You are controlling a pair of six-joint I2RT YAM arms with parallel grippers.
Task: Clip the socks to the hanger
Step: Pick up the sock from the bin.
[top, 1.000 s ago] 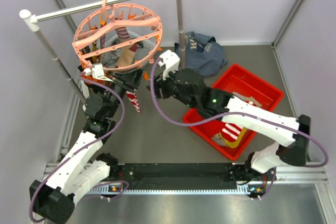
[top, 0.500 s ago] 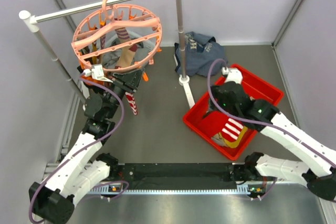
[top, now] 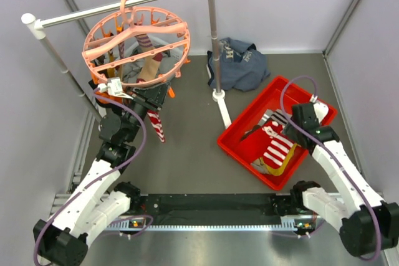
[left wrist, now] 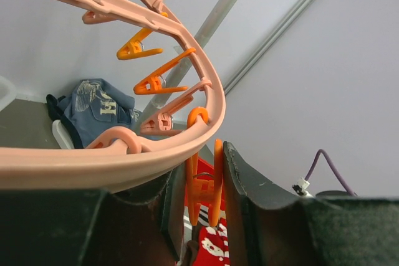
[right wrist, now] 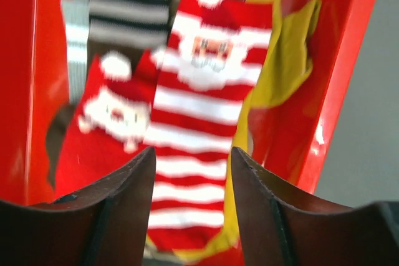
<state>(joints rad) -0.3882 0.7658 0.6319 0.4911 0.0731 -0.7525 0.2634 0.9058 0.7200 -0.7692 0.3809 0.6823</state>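
Now the right hand (right wrist: pixel 192 154), part open, has left the salmon-pink plastic ring hanger (top: pixel 163 29) to fetch a red-and-white striped sock (right wrist: pixel 199 123).

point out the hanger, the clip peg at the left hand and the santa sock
hanger (left wrist: pixel 93 163): left wrist view, on its wide lower rim
clip peg (left wrist: pixel 216 179): left wrist view, on its orange right leg
santa sock (right wrist: pixel 199 107): right wrist view, on its striped middle
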